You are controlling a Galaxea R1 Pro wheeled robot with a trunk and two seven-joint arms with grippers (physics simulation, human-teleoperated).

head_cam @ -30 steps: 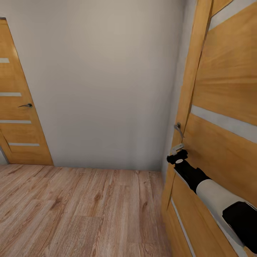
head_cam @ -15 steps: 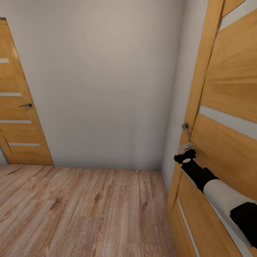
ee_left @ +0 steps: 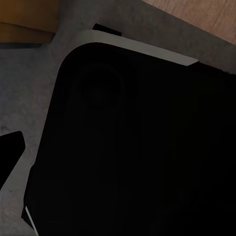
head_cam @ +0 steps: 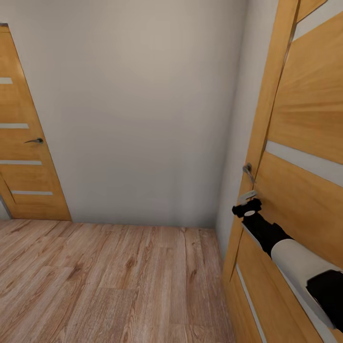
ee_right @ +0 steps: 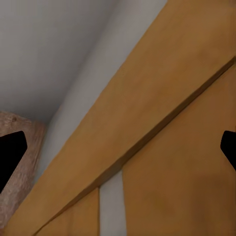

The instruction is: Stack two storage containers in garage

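Observation:
The two storage containers are out of view, and so is the garage. I am in a hallway with a pale wood-plank floor (head_cam: 109,276). My right arm reaches toward the honey-brown door (head_cam: 300,138) on the right. The right gripper (head_cam: 246,202) sits against that door just below its metal handle (head_cam: 247,170). In the right wrist view the right gripper (ee_right: 119,152) is open, with one black fingertip (ee_right: 10,157) at each side and the door's planks between them. The left gripper (ee_left: 118,147) hangs close over a black rounded body (ee_left: 147,162), one fingertip (ee_left: 10,150) showing far out to the side.
A plain light wall (head_cam: 138,119) closes the hallway ahead. A second wooden door (head_cam: 21,152) with a lever handle (head_cam: 34,141) stands shut at the far left. Floor lies open between the two doors.
The right door swung a little away to the right with my right gripper against it, then stopped. Nothing has moved over the last half second.

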